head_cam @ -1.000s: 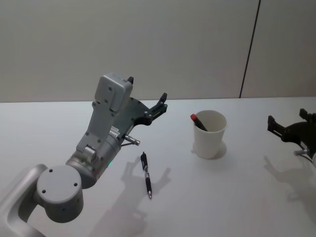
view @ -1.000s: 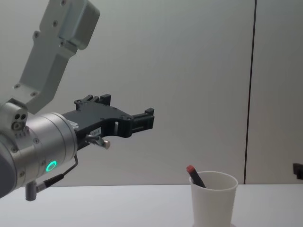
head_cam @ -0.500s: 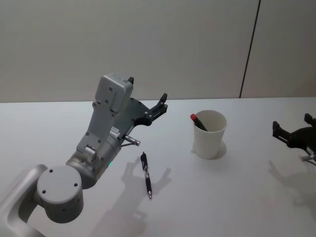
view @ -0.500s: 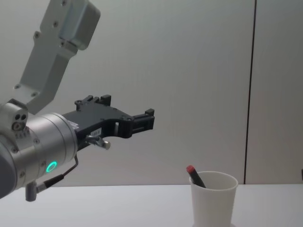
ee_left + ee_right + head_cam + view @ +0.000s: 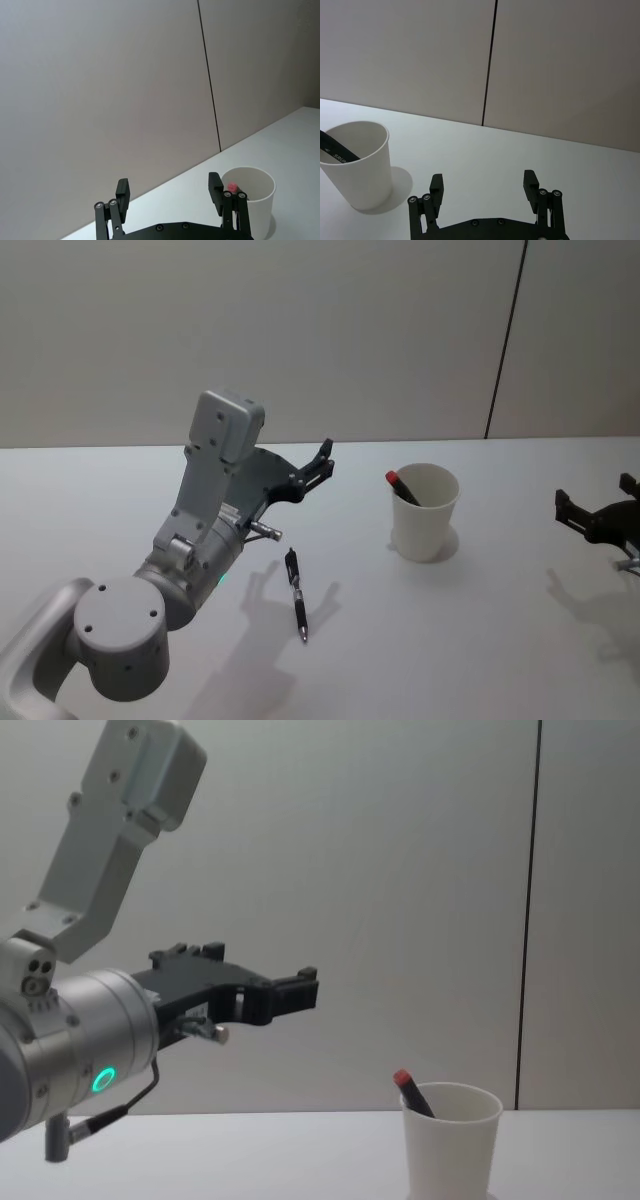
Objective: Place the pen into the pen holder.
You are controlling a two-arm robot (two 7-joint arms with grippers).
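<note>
- The black pen (image 5: 296, 595) lies flat on the white worktop (image 5: 480, 640), left of its middle.
- The pen holder (image 5: 424, 512) stands upright to its right, apart, holding a red-capped pen (image 5: 402, 486).
- Left gripper (image 5: 169, 189) hangs raised near the black pen, wide, empty.
- Right gripper (image 5: 483, 181) at the right edge, wide, empty.

The cup (image 5: 425, 512) is plain white and the table (image 5: 480, 620) is white. The pen in the cup (image 5: 404, 488) is black with a red end and white lettering. The pen on the table (image 5: 296, 594) is black with a pale tip. The left end effector (image 5: 169, 182) and right end effector (image 5: 483, 177) are black. The left arm (image 5: 215, 490) is grey, with a green ring light (image 5: 101, 1080). The wall (image 5: 350, 330) is beige-grey with a dark seam (image 5: 505, 340).
</note>
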